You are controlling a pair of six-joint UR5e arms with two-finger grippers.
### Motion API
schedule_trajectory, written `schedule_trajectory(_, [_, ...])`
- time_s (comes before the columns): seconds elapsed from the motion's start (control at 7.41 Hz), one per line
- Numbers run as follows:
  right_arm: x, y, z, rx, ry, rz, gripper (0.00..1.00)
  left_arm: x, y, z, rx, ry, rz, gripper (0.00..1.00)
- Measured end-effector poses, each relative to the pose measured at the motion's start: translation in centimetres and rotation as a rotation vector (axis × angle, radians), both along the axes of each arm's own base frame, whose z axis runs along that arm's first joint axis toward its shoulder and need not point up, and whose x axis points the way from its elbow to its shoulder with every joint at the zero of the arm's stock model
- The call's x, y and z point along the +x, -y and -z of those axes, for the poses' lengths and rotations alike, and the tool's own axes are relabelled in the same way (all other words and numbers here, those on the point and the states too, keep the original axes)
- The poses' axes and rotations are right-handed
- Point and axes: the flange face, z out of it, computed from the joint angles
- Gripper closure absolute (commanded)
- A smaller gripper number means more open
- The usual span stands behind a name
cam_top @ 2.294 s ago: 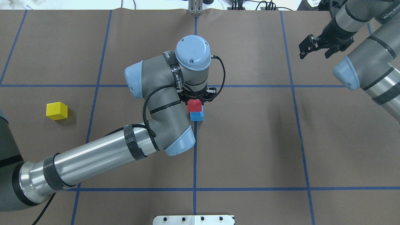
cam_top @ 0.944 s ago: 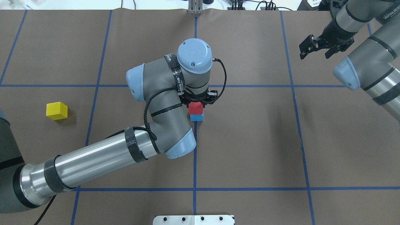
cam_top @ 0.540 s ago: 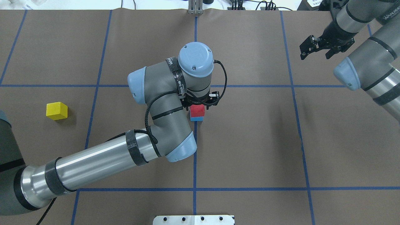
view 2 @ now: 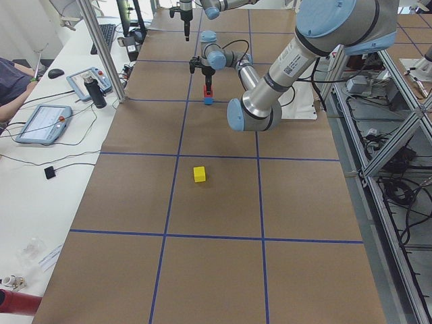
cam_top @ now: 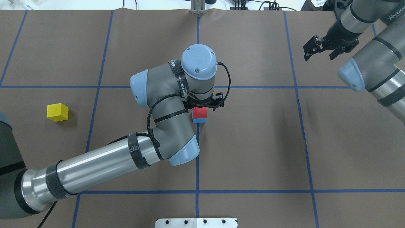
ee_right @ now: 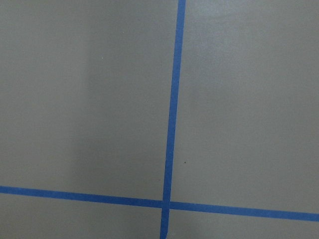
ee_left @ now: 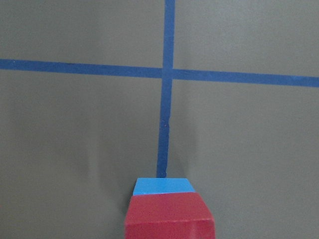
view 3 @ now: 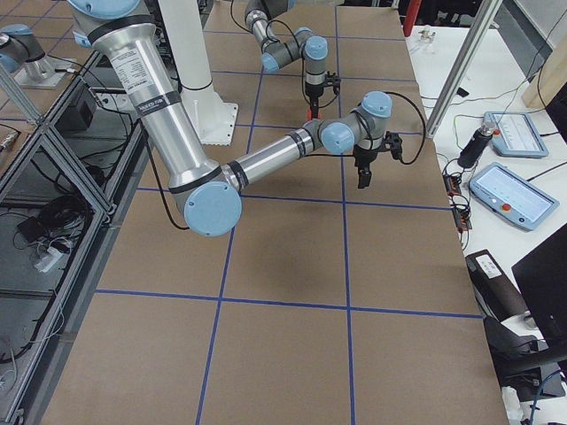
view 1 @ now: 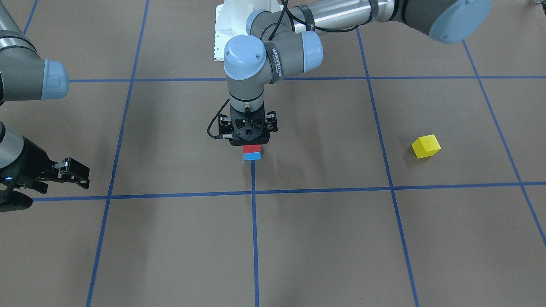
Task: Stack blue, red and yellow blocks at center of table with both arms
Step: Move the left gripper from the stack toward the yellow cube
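Observation:
The red block (cam_top: pixel 200 111) sits on top of the blue block (cam_top: pixel 199 120) at the table's centre cross; both also show in the front view, red (view 1: pixel 251 149) over blue (view 1: pixel 252 156). My left gripper (cam_top: pixel 202 106) points straight down and is open just above the red block; its fingers are hidden under the wrist. The left wrist view shows the red block (ee_left: pixel 169 216) with the blue block's edge (ee_left: pixel 163 185) beyond it. The yellow block (cam_top: pixel 57 112) lies alone at the far left. My right gripper (cam_top: pixel 319 49) is open and empty at the far right.
Blue tape lines (cam_top: pixel 197 158) divide the brown table cover into squares. A white base plate (cam_top: pixel 196 222) sits at the near edge. Tablets and a bottle (view 2: pixel 99 91) stand on a side bench beyond the table.
My left gripper has shifted the red block slightly right and brought it down squarely over the blue block. The right arm has barely moved. The yellow block has not moved.

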Motion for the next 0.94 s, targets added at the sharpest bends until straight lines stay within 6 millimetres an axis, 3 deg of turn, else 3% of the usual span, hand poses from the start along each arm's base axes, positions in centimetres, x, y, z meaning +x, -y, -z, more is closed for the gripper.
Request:
schedule_trajectory(0.27, [0.2,0.1,0.2,0.002,0.006,0.000,0.01,-4.9,2.0,2.1,0.033,-0.029,0.018,0.00])
schedule_trajectory(0.4, [0.2,0.1,0.3,0.003,0.008,0.001,0.01,-8.6,2.9,1.9,0.056,-0.003,0.005,0.00])
schedule_trajectory(0.54, [0.2,0.1,0.4,0.005,0.008,0.001,0.01,-12.9,3.2,0.1,0.085,0.038,-0.020,0.00])
schedule_trajectory(0.81, [0.3,0.2,0.3,0.007,0.007,0.002,0.01,-22.2,3.4,-9.0,0.126,0.118,-0.043,0.00])
schedule_trajectory(0.94, [0.2,0.2,0.2,0.006,0.006,0.002,0.01,-25.9,3.6,-13.5,0.134,0.150,-0.042,0.00])
